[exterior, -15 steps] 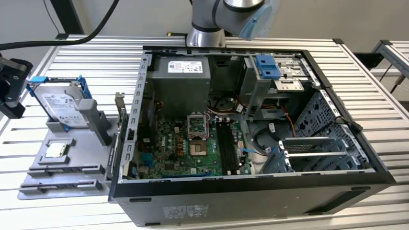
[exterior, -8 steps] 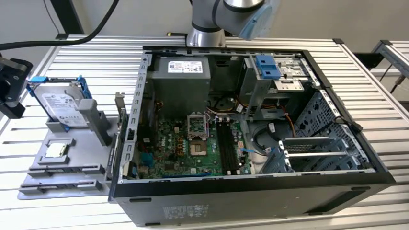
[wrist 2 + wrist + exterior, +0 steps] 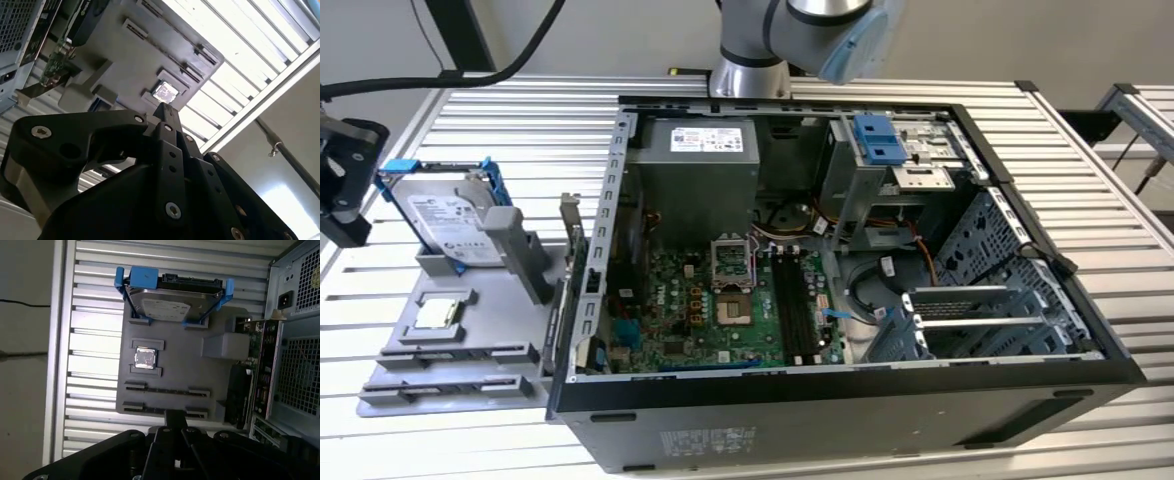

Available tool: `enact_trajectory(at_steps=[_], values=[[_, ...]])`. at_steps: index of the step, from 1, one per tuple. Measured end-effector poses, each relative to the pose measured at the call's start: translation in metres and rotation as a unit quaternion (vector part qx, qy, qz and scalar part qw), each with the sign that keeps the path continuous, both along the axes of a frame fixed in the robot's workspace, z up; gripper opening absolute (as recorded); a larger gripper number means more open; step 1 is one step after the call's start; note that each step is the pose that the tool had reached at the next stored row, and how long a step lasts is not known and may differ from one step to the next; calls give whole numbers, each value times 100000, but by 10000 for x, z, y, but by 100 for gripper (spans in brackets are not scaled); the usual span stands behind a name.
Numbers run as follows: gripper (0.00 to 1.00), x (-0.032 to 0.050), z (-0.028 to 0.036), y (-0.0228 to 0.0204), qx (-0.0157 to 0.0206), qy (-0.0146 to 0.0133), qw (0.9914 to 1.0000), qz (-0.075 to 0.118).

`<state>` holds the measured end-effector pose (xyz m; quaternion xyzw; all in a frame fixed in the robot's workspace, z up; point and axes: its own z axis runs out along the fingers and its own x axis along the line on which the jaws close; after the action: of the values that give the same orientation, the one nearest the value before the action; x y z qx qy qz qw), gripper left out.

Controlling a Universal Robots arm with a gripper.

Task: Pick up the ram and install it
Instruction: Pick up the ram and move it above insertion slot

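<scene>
The ram is in the narrow holders on the grey tray. My gripper [image 3: 350, 225] hangs at the exterior view's far left, above the slatted table and just off the edge of the grey fixture tray [image 3: 467, 330]. In both wrist views its fingers meet in one dark tip [image 3: 176, 418] [image 3: 165, 107], shut with nothing showing between them. In the first wrist view that tip sits over the tray edge beside two rows of narrow holders [image 3: 167, 390]. The open computer case [image 3: 854, 390] lies at centre, with the motherboard's long black slots [image 3: 797, 300] beside the processor socket.
On the tray stand a silver hard drive in a blue bracket [image 3: 447, 215] and a small square processor chip [image 3: 438, 312]. An expansion card [image 3: 240, 395] stands at the tray's edge by the case. Blue drive-bay latches [image 3: 881, 140] sit at the case's back right.
</scene>
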<state>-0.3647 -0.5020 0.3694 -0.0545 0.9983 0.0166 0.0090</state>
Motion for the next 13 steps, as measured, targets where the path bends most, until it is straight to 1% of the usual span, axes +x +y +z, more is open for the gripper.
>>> enact_trajectory(at_steps=[4,6,8,10,11,13], values=[[0,0,-2,1,-7,-7,99977,2150],[0,-1,-1,1,-33,-3,99930,3732],[0,-1,-1,1,-103,1,99847,5529],[0,-3,0,1,-133,4,99740,7205],[0,-3,0,0,-148,2,99680,7996],[0,-4,-1,1,-164,-2,99510,9889]])
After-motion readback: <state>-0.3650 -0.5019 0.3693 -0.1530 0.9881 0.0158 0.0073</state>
